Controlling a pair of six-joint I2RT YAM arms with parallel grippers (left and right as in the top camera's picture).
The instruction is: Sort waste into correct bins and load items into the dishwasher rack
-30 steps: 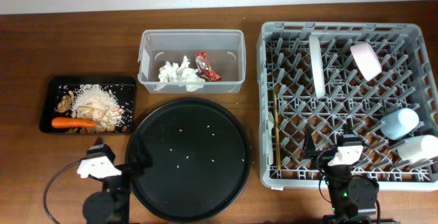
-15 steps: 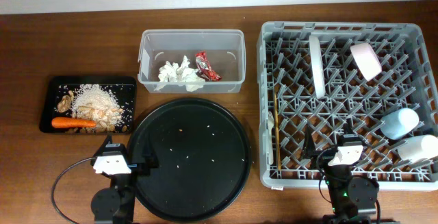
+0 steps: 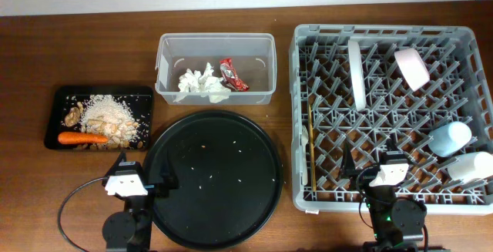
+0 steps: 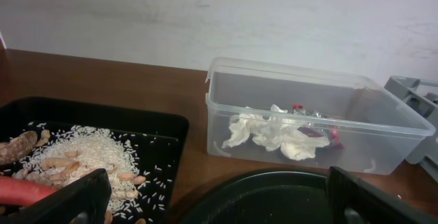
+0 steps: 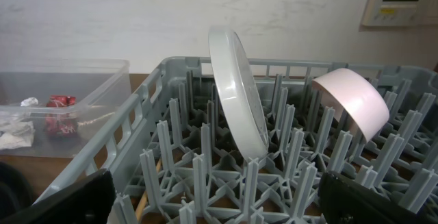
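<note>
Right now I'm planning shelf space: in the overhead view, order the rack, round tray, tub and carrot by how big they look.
1. Rack
2. Round tray
3. Tub
4. Carrot

Left claw (image 3: 143,173) now nearer the round tray (image 3: 223,206)

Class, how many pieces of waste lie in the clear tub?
2: a crumpled white tissue at the middle of the clear plastic rectangular tub, and a small red shiny wrapper just right of it.
</note>
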